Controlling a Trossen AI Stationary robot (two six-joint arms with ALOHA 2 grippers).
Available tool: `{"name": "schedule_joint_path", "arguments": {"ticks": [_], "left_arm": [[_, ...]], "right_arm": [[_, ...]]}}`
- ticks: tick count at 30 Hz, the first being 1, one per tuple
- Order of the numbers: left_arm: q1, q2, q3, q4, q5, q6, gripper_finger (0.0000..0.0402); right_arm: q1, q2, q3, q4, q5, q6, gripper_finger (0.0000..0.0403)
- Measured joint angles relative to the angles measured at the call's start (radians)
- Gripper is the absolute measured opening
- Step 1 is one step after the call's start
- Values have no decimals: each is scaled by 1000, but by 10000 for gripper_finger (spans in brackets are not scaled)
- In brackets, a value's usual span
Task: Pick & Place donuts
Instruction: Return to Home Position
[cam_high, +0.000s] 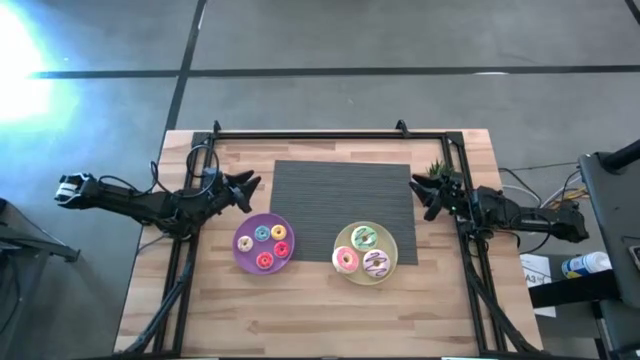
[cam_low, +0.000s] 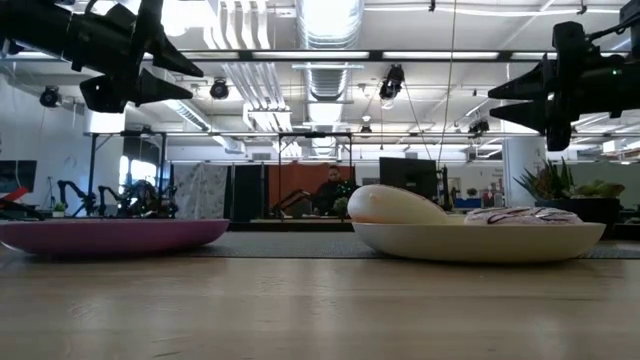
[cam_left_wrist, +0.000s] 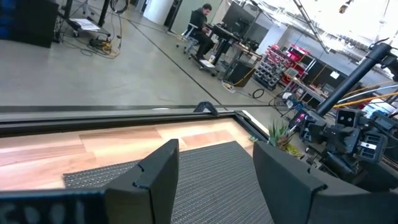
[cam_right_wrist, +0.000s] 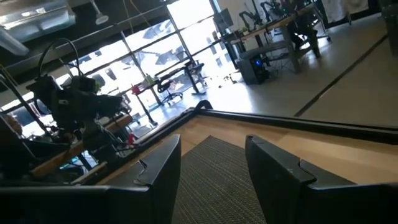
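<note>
The five tiny donuts (blue, yellow, two red, pale) (cam_high: 265, 243) lie on the round purple plate (cam_high: 243, 252). The three larger iced donuts, green-white (cam_high: 363, 237), pink (cam_high: 346, 260) and purple-white (cam_high: 376, 264), lie on the pale-yellow plate (cam_high: 392, 247). My left gripper (cam_high: 250, 186) hovers open above the table, left of the grey mat and above the purple plate (cam_low: 110, 236) in the low view. My right gripper (cam_high: 420, 192) hovers open at the mat's right edge, up and away from the pale-yellow plate (cam_low: 480, 240). Neither touches anything.
A dark grey ribbed mat (cam_high: 345, 196) lies on the far middle of the wooden table (cam_high: 300, 310). A small green plant (cam_high: 438, 170) stands near the right arm. A black metal frame (cam_high: 330, 133) runs along the far edge. A person sits far off in the room (cam_low: 330, 190).
</note>
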Motion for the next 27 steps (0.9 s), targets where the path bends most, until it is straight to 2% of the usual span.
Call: {"name": "schedule_joint_path", "arguments": {"ticks": [5,12,15,27], "left_arm": [[0,-2,0,0,0,0,180],[0,-60,-1,2,0,0,180],[0,-104,-1,1,0,0,180],[0,-247,-2,-1,-1,0,180]], "right_arm": [[1,-1,0,-1,-30,-67,171],[1,-3,0,6,-298,-254,171],[1,0,0,-22,-357,-290,171],[1,28,0,-64,-370,-369,171]]}}
